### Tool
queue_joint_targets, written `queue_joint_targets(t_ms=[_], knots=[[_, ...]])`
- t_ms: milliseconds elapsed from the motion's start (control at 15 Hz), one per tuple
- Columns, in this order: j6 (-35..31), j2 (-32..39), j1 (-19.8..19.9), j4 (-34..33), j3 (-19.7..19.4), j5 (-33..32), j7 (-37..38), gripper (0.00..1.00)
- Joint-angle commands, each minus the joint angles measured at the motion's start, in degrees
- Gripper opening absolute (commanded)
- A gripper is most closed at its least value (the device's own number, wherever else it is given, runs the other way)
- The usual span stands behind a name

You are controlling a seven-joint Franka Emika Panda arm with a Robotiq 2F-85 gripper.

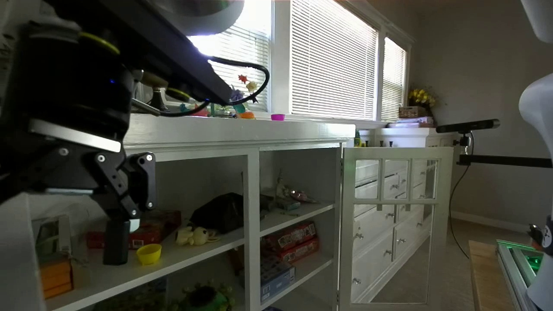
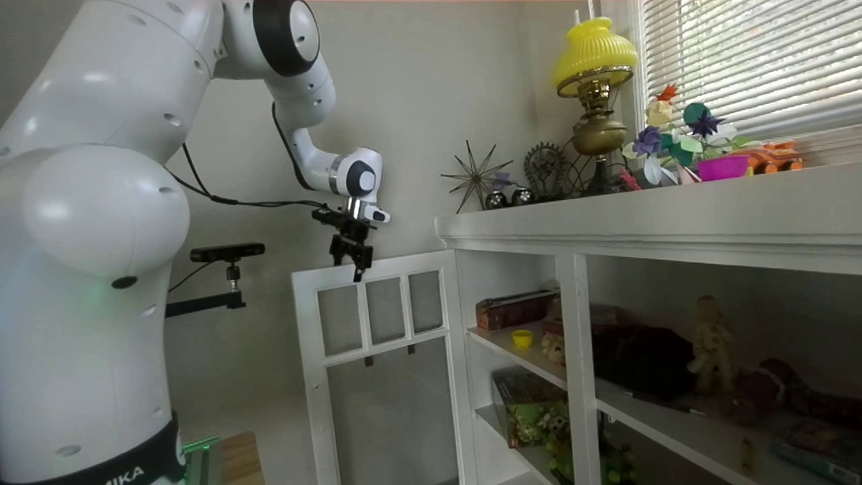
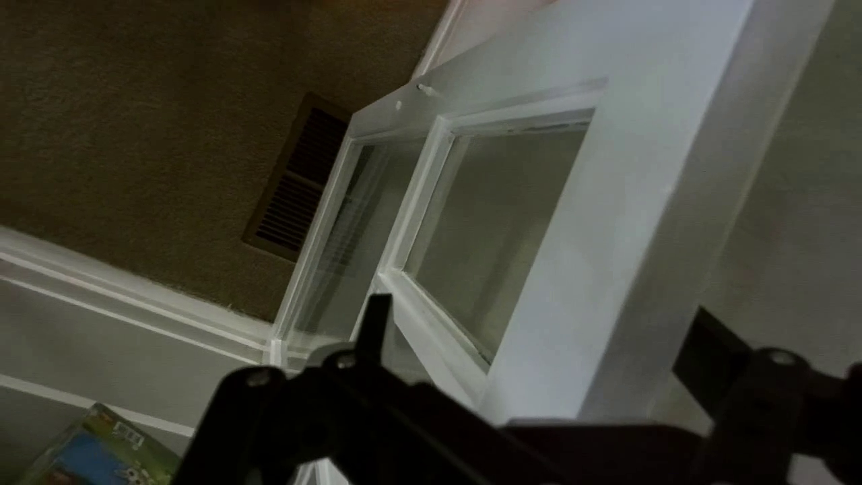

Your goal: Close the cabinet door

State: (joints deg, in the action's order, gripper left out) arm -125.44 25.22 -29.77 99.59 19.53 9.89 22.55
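The white-framed cabinet door (image 2: 387, 347) is swung out from the left end of the cabinet (image 2: 576, 350) in an exterior view, small panes above a large one. At its top rail is my gripper (image 2: 348, 268), pointing down. In the wrist view the jaws stand wide apart and the gripper (image 3: 541, 303) is open, with the frame of the cabinet door (image 3: 599, 236) running between its fingers. One finger (image 3: 374, 327) lies on the paned, shelf side, the other beyond the door's edge; I cannot tell whether either touches. A dark finger (image 1: 116, 246) shows close up in an exterior view.
A similar glass door (image 1: 395, 201) is swung out at the cabinet's far end. On the shelves sit a yellow cup (image 1: 148, 254), a plush toy (image 1: 196, 236) and a box (image 1: 276, 283). A lamp (image 2: 596, 131) and purple bowl (image 2: 723, 168) stand on top. A camera (image 2: 227, 252) is mounted nearby.
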Motion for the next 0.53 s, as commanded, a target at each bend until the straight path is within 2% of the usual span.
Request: queue_joint_targets(t_ms=[0, 467], knots=[[4.9, -2.6, -1.0, 0.9, -2.1, -5.4, 1.4, 1.00], [9.9, -6.6, -0.5, 0.8, -3.0, -11.6, 1.5, 1.00]])
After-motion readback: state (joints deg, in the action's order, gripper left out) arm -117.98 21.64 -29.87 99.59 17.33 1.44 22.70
